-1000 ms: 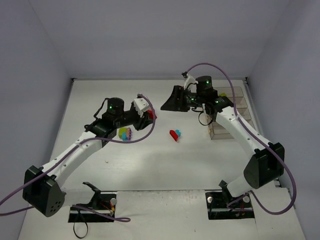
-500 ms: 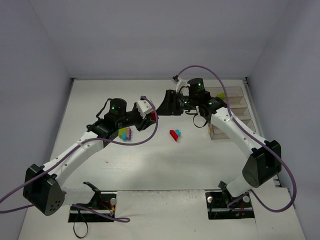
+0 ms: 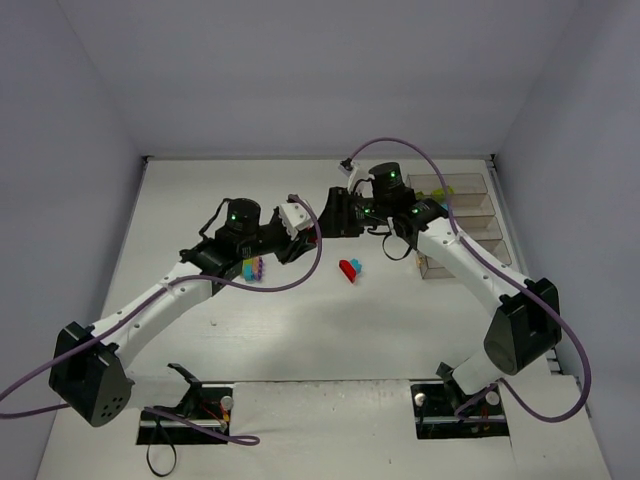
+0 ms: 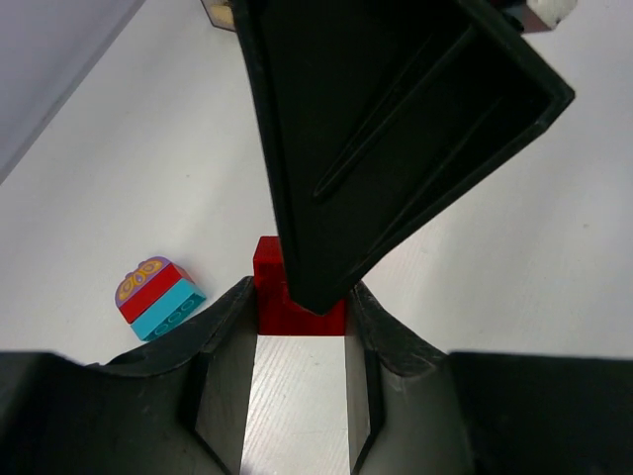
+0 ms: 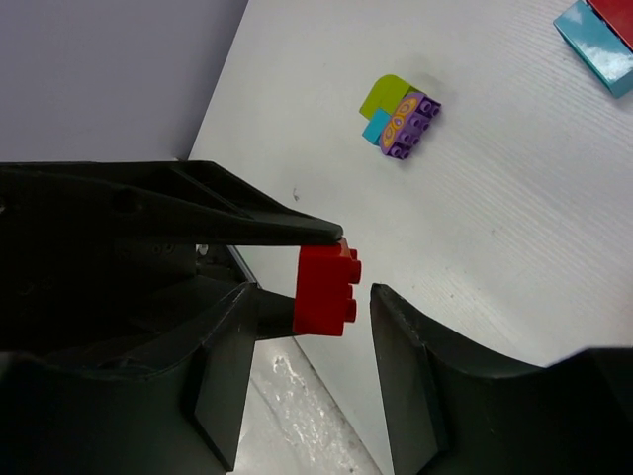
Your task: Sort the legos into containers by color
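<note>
The right hand (image 5: 315,292) has swung left from the clear brown-tinted plastic containers (image 3: 472,186), meeting the left hand (image 4: 302,297) mid-frame. The left hand grips a small red plastic lego brick (image 5: 324,289) above the white table (image 3: 300,325). The right hand's jaws, narrower now, straddle it ungripped. From above, the hands hide the brick.

Between parted jaws, red brick (image 5: 324,289)

Two white arms (image 3: 150,303) — black joints, purple cables (image 3: 584,375), green lights.

red brick (image 4: 297,315), purple-red-teal clump (image 4: 158,297), lime-teal-purple clump (image 5: 399,117), white table (image 3: 300,330)
</note>
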Robot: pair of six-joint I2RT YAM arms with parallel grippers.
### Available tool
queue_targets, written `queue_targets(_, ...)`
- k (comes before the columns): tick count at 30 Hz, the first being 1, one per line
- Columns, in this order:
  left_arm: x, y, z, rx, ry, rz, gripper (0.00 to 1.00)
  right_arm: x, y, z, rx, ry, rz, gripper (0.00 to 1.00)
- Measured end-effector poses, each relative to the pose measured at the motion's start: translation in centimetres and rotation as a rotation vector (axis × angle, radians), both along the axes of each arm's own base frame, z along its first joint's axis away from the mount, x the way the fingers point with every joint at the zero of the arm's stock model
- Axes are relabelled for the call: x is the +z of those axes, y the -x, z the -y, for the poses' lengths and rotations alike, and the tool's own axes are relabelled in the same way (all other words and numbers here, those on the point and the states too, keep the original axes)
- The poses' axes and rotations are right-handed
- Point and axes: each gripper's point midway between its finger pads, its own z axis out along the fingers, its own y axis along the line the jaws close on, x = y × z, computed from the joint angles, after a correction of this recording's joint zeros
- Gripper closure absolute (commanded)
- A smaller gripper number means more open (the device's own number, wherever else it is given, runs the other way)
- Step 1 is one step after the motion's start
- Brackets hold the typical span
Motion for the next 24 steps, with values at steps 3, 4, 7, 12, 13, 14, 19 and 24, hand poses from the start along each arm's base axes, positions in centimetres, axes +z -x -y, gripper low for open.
queue_targets(3,0.1,-0.2,-0.1,0.01,-0.002,0.008,0.97,-0.8,0.1,0.2,-0.006,0.013,-0.014,0.59)
queue_targets(4,0.1,-0.3,-0.1,0.011,-0.003,0.01,0.97,-1.0,0.1,0.2,-0.009,0.017,-0.017,0.6)
queue_targets(7,-0.1,-0.4,-0.1,0.012,-0.006,0.011,0.97,-1.3,0.1,0.3,-0.014,0.025,-0.018,0.69)
queue_targets(12,-0.4,-0.5,0.0,0.012,-0.014,0.007,0.91,-1.6,-0.2,0.5,-0.03,0.036,-0.013,1.0)
queue_targets(13,-0.5,-0.6,0.0,0.013,-0.014,0.007,0.84,-1.7,-0.2,0.4,-0.031,0.039,-0.011,1.0)
queue_targets(14,-0.5,-0.6,0.0,0.015,-0.015,0.008,0.78,-1.7,-0.3,0.4,-0.036,0.042,-0.008,1.0)
queue_targets(19,-0.5,-0.8,-0.1,0.031,-0.012,0.0,0.23,-2.1,-1.2,0.9,-0.084,0.071,0.015,1.0)
queue_targets(24,-0.9,-1.4,-0.8,0.127,0.0,-0.044,0.21,-4.5,-3.7,4.4,-0.255,0.16,0.016,1.0)
